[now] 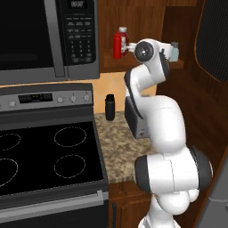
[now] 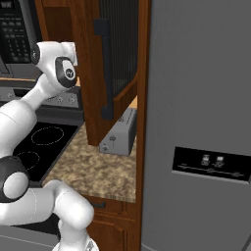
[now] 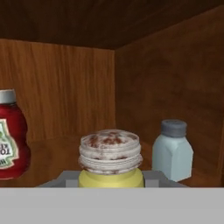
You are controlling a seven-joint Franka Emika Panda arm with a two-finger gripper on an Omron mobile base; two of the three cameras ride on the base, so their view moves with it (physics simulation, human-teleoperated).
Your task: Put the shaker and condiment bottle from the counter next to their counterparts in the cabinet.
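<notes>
The gripper [image 3: 111, 181] seems clamped on the shaker [image 3: 110, 157], low centre of the hand view. It sits inside the cabinet [image 3: 65, 83], between ketchup bottle [image 3: 11, 140] at left and blue shaker [image 3: 172, 151] at right, likely to set it beside its match.

Yellow-green shaker [image 3: 111, 162] upright between ketchup bottle [image 3: 9, 139] and blue shaker [image 3: 172, 151]

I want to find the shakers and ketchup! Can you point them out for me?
yellow shaker [image 3: 111, 177]: hand view, on its yellow body under the clear top.
blue shaker [image 3: 172, 156]: hand view, on its pale body.
ketchup bottle [image 1: 118, 46]: left base view, on its red body.
</notes>
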